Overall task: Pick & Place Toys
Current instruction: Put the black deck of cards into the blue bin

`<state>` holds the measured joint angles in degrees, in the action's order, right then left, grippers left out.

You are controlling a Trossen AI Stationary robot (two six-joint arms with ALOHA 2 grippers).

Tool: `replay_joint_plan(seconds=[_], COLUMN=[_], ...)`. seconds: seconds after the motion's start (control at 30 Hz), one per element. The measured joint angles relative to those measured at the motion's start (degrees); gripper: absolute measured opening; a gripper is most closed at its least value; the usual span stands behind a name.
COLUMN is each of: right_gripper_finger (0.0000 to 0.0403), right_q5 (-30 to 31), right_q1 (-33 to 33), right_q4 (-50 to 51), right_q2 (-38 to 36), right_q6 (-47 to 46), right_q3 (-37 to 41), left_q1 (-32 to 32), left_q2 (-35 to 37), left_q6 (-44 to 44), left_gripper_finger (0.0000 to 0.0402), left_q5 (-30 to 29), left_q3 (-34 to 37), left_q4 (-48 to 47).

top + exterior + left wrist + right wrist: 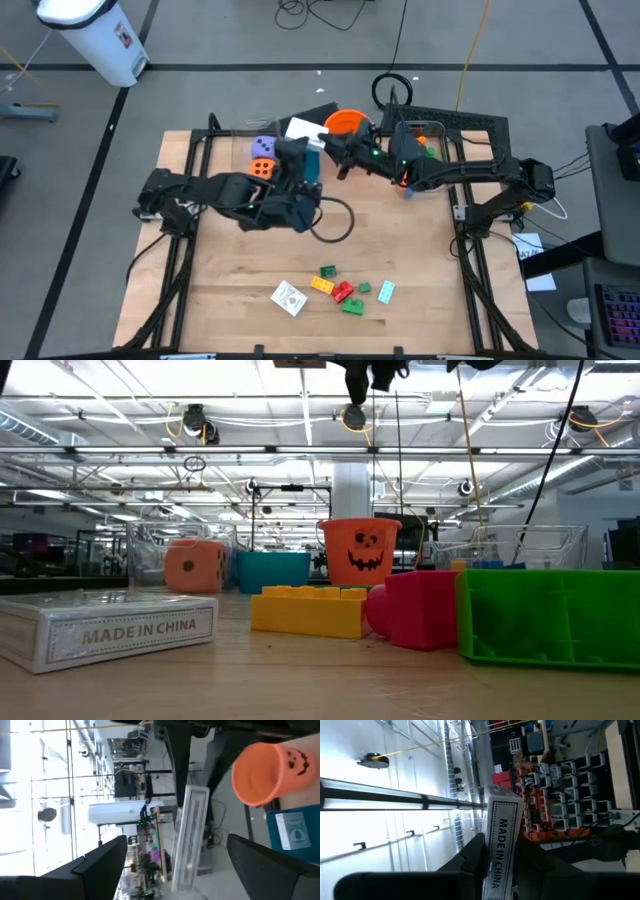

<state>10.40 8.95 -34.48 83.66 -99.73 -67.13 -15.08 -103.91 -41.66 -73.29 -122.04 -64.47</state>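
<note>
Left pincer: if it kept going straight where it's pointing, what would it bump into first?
Probably the white card box held up ahead of the open left pincer; the orange bucket sits off to one side. Depth is unclear.

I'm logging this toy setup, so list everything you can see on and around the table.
Table: one, wooden.
Lying card box: one, white, near edge.
Held card box: one, white, in the right gripper.
Bricks: about six, green, yellow, red, pale blue, clustered at near edge.
Dice: two, orange and purple, far left.
Bucket: one, orange, far edge.
Teal box: one, beside the bucket.
Clear bins: two, far side.
Left gripper: open, raised near the dice.
Right gripper: shut on the held card box, raised by the bucket.
</note>
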Motion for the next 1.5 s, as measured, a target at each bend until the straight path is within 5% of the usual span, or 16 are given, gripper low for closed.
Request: replay_joint_plan(seconds=[0.67, 1.5], right_gripper_finger=[0.0066, 0.0078], right_q5=[-1.62, 0.1], right_q1=[-0.08, -0.06], right_q4=[-3.54, -4.48], right_q2=[0.0, 0.02], right_q6=[0.33, 2.44], right_q3=[0.0, -0.02], left_q1=[4.65, 5.19], left_q2=[-0.69, 1.02], left_q6=[-6.68, -6.13], left_gripper_finger=[0.0343, 0.0115], left_q5=[5.09, 7.29], left_q3=[0.02, 0.07], left_q4=[4.59, 4.5])
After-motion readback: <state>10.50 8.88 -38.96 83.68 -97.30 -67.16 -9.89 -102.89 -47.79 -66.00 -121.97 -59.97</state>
